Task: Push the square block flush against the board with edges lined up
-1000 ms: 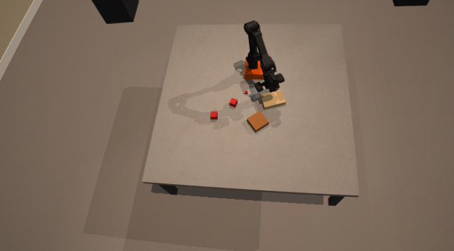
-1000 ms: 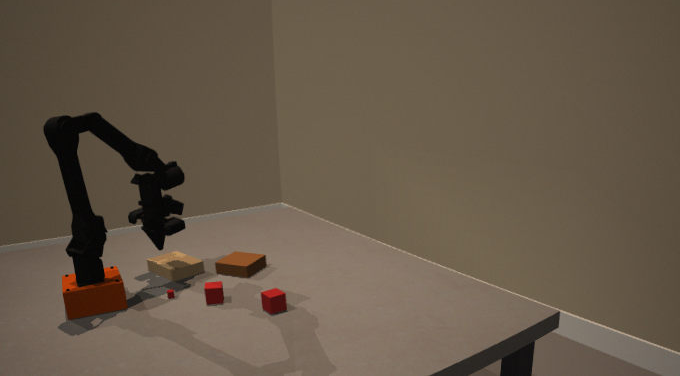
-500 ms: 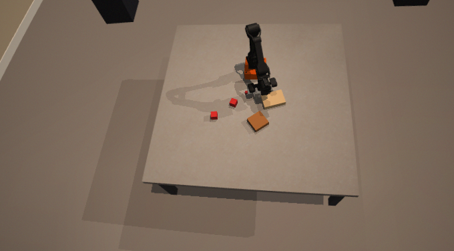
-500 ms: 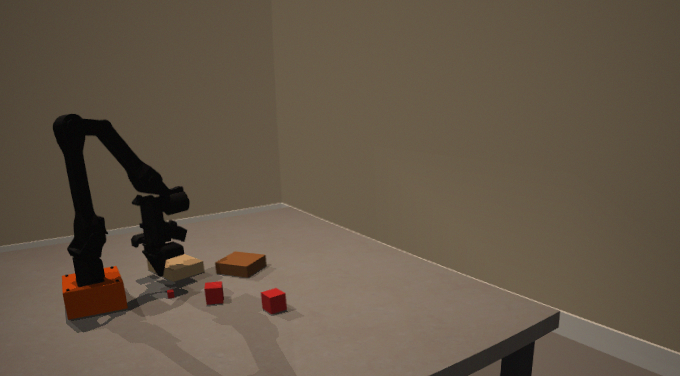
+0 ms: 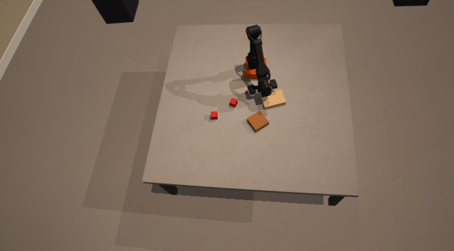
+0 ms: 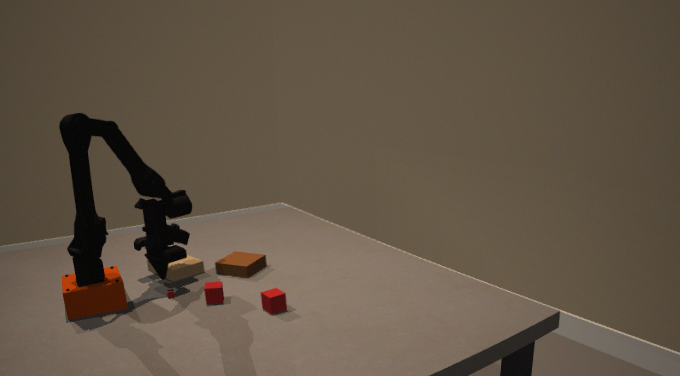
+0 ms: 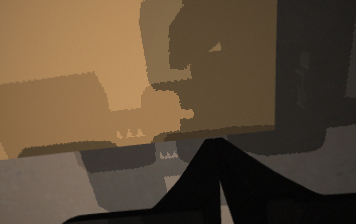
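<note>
With its fingers pressed together on nothing, the black gripper (image 6: 164, 271) is low at the near edge of the pale tan oblong wooden board (image 5: 274, 99), the darker brown square block (image 5: 258, 121) lying just beyond; an off-centre shove might spin the board askew.

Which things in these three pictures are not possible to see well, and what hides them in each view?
- Top view: the gripper covers the near corner of the light tan board; contact cannot be judged.
- Exterior view: the closed fingers hide part of that board's side, so touching or apart is unclear.
- Wrist view: the picture edges cut the tan board off; the darker brown block is out of frame.
- The smallest red cube is too small for detail.
</note>
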`<state>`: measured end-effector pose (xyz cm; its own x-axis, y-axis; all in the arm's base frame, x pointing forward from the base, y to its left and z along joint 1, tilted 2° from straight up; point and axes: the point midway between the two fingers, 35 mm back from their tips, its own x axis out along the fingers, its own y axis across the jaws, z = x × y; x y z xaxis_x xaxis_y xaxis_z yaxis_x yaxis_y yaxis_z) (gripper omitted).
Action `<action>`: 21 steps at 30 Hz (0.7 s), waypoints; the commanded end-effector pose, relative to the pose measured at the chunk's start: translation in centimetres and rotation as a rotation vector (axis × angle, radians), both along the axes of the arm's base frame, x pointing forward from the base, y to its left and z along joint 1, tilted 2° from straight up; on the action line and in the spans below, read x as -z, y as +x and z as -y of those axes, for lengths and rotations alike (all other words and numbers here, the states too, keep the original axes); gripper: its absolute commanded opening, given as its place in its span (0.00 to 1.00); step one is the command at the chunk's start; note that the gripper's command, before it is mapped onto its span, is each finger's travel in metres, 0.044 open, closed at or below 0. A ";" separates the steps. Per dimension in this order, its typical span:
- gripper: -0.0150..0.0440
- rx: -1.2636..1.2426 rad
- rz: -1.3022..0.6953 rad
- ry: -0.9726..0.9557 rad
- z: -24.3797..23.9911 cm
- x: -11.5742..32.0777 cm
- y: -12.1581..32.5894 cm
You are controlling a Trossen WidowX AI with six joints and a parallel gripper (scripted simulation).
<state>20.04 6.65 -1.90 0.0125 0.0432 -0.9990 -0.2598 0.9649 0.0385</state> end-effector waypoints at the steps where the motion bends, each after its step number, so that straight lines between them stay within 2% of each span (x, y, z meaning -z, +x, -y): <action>1: 0.25 0.002 -0.006 -0.005 -0.1 0.1 0.4; 21: 0.25 0.002 -0.004 -0.004 -0.8 -0.1 3.0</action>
<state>22.59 7.33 -1.64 0.0121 0.0414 -0.9991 -0.2574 0.9656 0.0369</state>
